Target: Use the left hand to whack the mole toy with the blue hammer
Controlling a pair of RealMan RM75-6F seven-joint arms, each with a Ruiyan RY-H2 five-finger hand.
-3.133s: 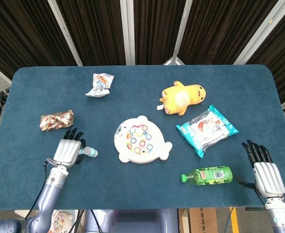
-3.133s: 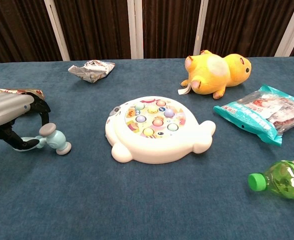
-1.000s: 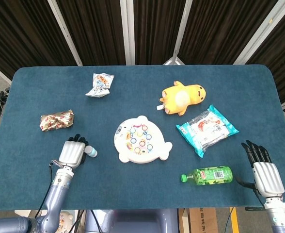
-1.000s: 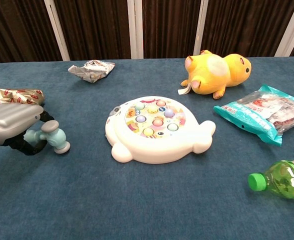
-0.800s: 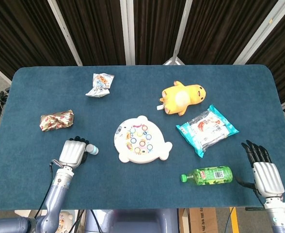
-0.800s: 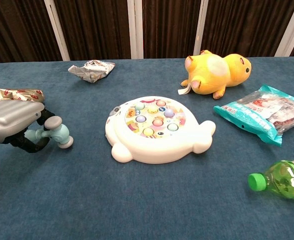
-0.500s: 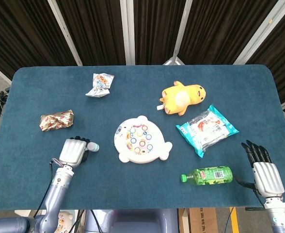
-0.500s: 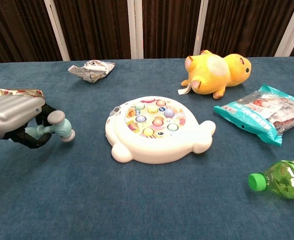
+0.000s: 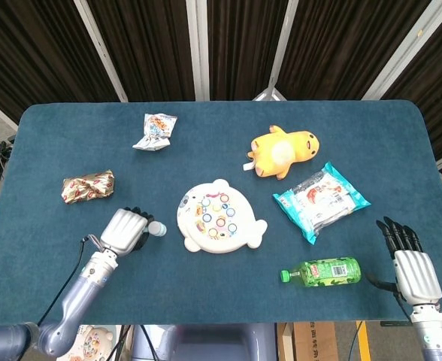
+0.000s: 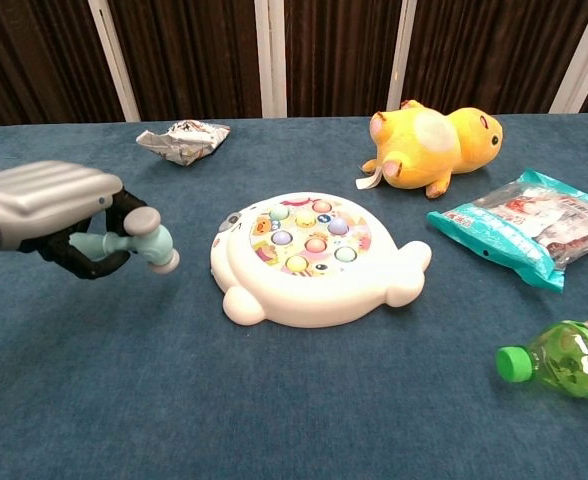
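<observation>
both views: left hand (image 10: 59,215) gripping blue hammer (image 10: 139,241), head view: right hand (image 9: 414,271) fingers spread, empty

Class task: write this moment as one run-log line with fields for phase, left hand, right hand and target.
phase: carrying | left hand: holds blue hammer above table | right hand: open, idle | target: mole toy, not yet struck

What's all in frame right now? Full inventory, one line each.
mole toy: 1, white with coloured buttons, table centre
blue hammer: 1, light blue, held in left robot hand, off the table
plush: 1, yellow, behind centre-right
snack pack: 1, teal, right
bottle: 1, green, lying front-right
crumpled wrapper: 1, white, back-left
foil wrapper: 1, red-gold, left
table: 1, blue
left robot hand: grips hammer
right robot hand: open, front-right edge
</observation>
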